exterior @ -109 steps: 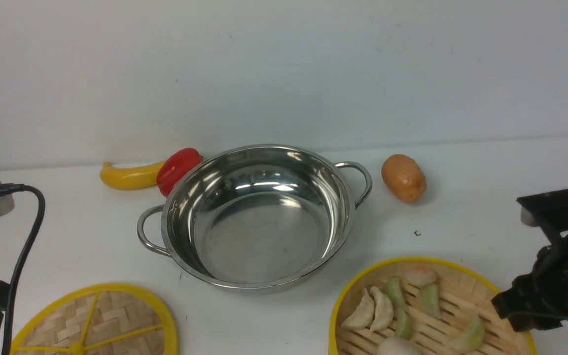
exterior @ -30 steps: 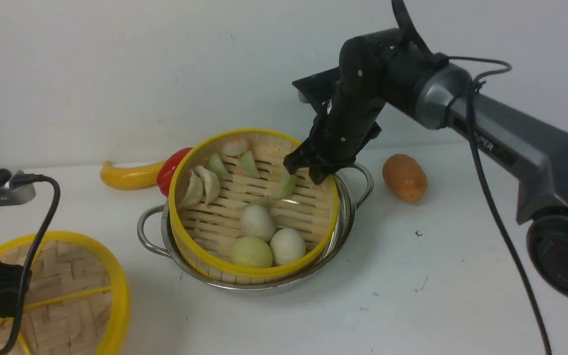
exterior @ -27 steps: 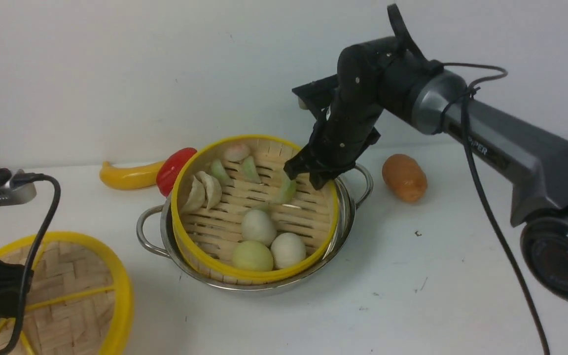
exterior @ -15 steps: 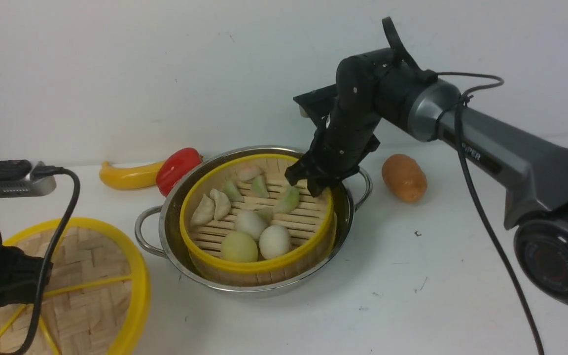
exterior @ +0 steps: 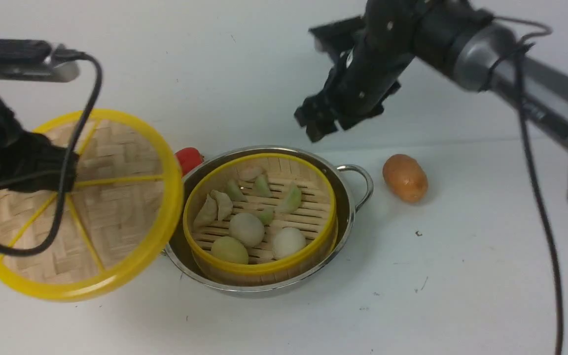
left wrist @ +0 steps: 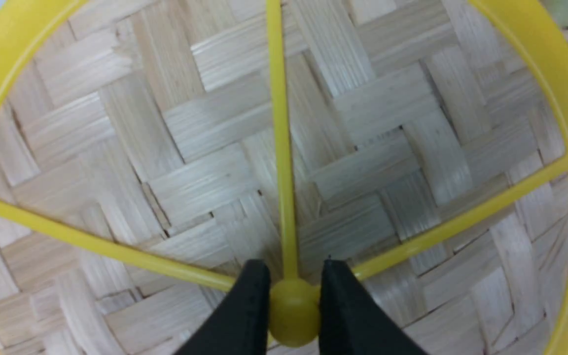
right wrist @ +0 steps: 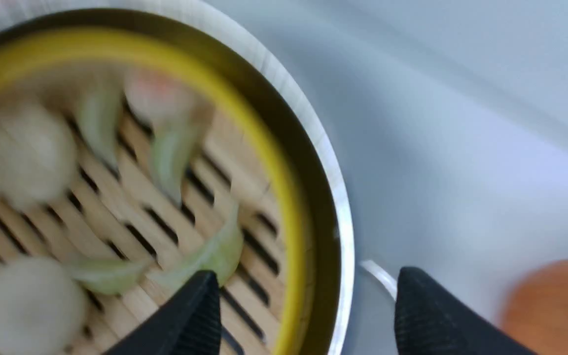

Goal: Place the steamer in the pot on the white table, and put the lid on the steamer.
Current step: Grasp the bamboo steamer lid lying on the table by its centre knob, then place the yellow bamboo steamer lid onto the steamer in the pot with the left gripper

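The steamer (exterior: 264,270) sits inside the pot (exterior: 349,217) on the white table (exterior: 461,256), with dumplings and round buns on its slatted floor. My right gripper (exterior: 321,121) hangs open above the pot's far right side, touching nothing. In the right wrist view its fingertips (right wrist: 200,301) straddle the steamer's yellow rim (right wrist: 276,167) and the pot's rim (right wrist: 336,197) from above. My left gripper (left wrist: 291,296) is shut on the lid's central yellow hub. The lid (exterior: 116,197) is lifted and tilted, just left of the pot, overlapping its left edge.
A brown potato (exterior: 405,177) lies right of the pot. A red pepper (exterior: 189,158) peeks out behind the lid. The left arm's black cable (exterior: 91,98) loops in front of the lid. Green dumplings (exterior: 291,199) and buns (exterior: 247,229) fill the steamer.
The right gripper opened, let go of the steamer's rim and rose; the steamer settled into the pot. The left arm lifted the lid off the table, up and toward the pot.
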